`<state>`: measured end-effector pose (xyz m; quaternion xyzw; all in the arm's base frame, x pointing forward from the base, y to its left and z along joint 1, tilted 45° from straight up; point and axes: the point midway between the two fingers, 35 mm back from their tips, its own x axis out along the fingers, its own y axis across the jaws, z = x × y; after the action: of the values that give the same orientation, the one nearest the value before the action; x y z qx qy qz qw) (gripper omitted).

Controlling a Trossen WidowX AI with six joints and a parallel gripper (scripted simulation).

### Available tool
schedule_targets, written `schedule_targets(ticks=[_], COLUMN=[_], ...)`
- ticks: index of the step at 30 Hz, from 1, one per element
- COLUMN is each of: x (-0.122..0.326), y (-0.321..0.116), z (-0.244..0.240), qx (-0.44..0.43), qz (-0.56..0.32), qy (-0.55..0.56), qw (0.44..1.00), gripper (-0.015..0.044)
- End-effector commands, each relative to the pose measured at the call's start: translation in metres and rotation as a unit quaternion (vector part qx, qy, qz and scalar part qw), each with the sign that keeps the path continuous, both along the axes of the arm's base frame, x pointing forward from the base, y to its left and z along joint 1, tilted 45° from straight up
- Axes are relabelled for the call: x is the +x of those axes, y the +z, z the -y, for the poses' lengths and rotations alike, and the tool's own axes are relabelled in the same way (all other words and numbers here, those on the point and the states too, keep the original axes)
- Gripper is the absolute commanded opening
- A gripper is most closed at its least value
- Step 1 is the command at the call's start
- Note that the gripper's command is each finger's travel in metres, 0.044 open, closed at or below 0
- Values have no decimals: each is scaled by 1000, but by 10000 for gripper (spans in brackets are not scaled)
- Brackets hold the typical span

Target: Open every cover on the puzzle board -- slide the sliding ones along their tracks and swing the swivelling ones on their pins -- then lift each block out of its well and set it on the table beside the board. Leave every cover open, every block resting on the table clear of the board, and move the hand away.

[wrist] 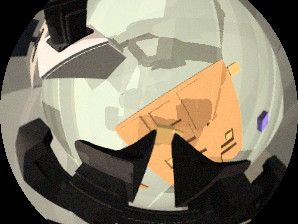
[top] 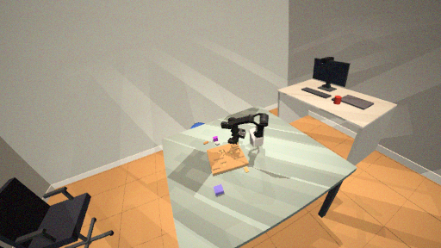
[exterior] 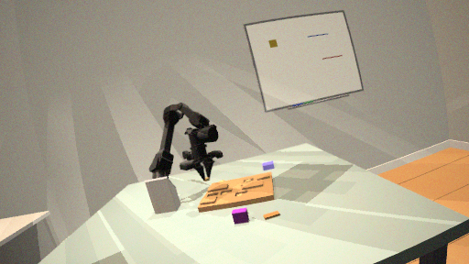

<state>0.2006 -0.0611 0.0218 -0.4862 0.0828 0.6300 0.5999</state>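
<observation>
The orange puzzle board (top: 232,166) (exterior: 251,200) (wrist: 228,107) lies flat, with dark slots and small wells; its covers are too small to tell apart surely. My gripper (top: 233,142) (exterior: 206,177) (wrist: 164,134) is shut on a small tan piece (wrist: 168,135), held above the board's arm-side edge region. A magenta block (top: 215,139) (exterior: 240,215) and a violet block (top: 219,189) (exterior: 267,165) (wrist: 263,121) rest on the table clear of the board. A small orange piece (top: 205,142) (exterior: 271,214) lies beside the magenta block. A yellow-orange piece (top: 246,170) (wrist: 234,68) lies beside a board corner.
The arm's pale base block (top: 256,139) (exterior: 163,195) stands beside the board. A small pale piece (top: 217,144) lies near the magenta block. A separate desk (top: 297,91) with a monitor (top: 331,71) and a red mug (top: 338,100) is behind, and a chair (top: 65,217) is at the left.
</observation>
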Motion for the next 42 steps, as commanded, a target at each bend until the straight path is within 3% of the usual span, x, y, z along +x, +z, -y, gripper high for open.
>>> schedule_targets(ticks=[1,42], x=[0,80], y=[9,80], z=[9,-33], qx=[-6,-33], qz=[6,0], qy=[1,-3], qw=[1000,999], gripper=[80,80])
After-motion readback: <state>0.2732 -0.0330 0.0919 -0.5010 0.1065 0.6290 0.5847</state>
